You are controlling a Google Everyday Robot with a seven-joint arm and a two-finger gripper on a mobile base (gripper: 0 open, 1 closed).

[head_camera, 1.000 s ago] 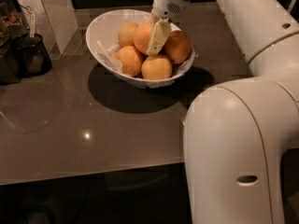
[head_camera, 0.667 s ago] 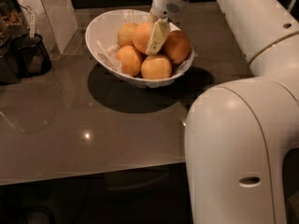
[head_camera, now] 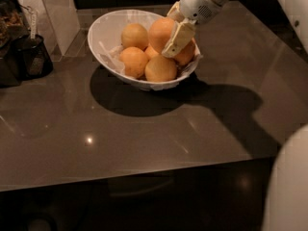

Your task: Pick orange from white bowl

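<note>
In the camera view my tool [head_camera: 174, 38] reaches in from the upper right and hangs over the right half of the white bowl [head_camera: 102, 29]. Its pale cream end slants down against the right side of the orange [head_camera: 158, 31] that is highest. The tool is clamped on that fruit. The orange is held in my tool, being lifted off the other oranges [head_camera: 134, 61]: one just to its left, one to its right partly behind my tool, and two in front along the near rim. Crumpled white paper [head_camera: 109, 51] lines the bowl under them. The bowl stands on the dark glossy bench [head_camera: 144, 138], toward its far side, and throws a broad shadow on the near side. Well apart to the left stands a dark cup [head_camera: 34, 57], with a white panel [head_camera: 57, 8] just behind it. The pale shell of my arm [head_camera: 291, 186] fills the lower right corner.
</note>
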